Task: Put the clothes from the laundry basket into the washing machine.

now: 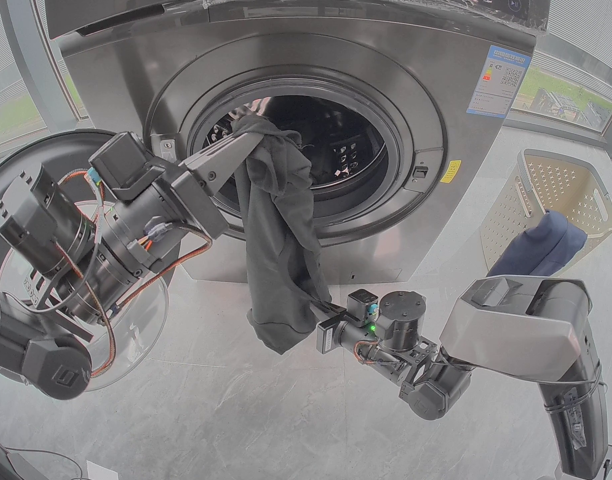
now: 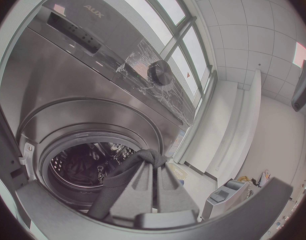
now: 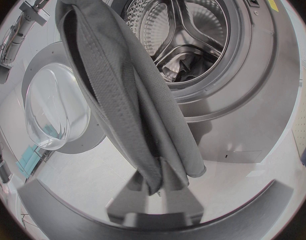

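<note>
A pale grey tiled floor [image 1: 253, 421] runs under tall windows. On it, in the head view, we see the silver front-loading washing machine [image 1: 399, 55] at the far side, its round glass door [image 1: 143, 321] swung open to the left. A long dark grey garment [image 1: 276, 235] hangs in front of the opening. The left gripper [image 1: 249, 143] is clamped on its upper end at the left of the mouth, and the right gripper [image 1: 321, 307], nearer and lower, is clamped on its lower part, with a loose tail drooping below. At the far right stands a beige perforated plastic laundry basket [image 1: 559, 181] with a navy blue garment [image 1: 546, 245] draped over its near rim; whether more lies inside we cannot tell. In the left wrist view the fingers are closed tight on a bunched fold of the cloth, level with the opening, and the drum [image 2: 79, 164] behind holds dark clothes [image 2: 73, 170]. In the right wrist view the fingers pinch the garment's lower edge, the cloth rises away towards the drum, and a small crumpled heap lies at the drum's bottom. We judge the step in hand to be feeding this garment in. We would carry the top end deep past the door seal before letting go, then bring the lower end up and in, so that no tail drapes over the rim or catches in the door.
</note>
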Controlling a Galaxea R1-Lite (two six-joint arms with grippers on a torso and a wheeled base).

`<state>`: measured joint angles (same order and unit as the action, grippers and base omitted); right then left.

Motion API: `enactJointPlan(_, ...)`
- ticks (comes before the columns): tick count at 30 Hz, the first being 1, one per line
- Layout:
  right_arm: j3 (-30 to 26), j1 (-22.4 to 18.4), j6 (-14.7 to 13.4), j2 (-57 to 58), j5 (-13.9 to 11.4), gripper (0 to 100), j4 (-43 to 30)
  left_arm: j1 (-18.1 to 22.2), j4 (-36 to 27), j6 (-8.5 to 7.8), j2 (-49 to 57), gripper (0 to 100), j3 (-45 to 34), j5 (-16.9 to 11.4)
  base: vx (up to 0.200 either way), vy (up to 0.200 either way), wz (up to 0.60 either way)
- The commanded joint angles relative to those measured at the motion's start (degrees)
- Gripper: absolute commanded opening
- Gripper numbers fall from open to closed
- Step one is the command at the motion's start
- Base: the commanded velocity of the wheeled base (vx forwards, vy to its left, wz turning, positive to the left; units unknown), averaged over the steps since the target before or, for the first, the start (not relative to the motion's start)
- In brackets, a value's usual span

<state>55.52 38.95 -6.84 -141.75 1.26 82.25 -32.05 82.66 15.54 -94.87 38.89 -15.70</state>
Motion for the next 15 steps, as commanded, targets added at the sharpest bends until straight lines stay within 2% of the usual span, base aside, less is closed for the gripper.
enactJointPlan(1, -6.6, -1.2, 0.0, 8.0, 0.0, 0, 0.7, 2.3, 0.0, 0.01, 0.0, 0, -1.5, 0.0, 0.000, 0.000, 0.00)
enactJointPlan(8, -19.7, -5.8, 0.1, 27.0, 0.0, 0, 0.3, 6.6, -0.5, -0.25, 0.1, 0, -5.0, 1.3, 0.000, 0.000, 0.00)
enactJointPlan(15, -23.0, -7.3, 0.0, 37.1, 0.1, 0, -0.1, 6.8, -0.9, -0.25, 2.6, 0, -6.9, 2.5, 0.000, 0.000, 0.00)
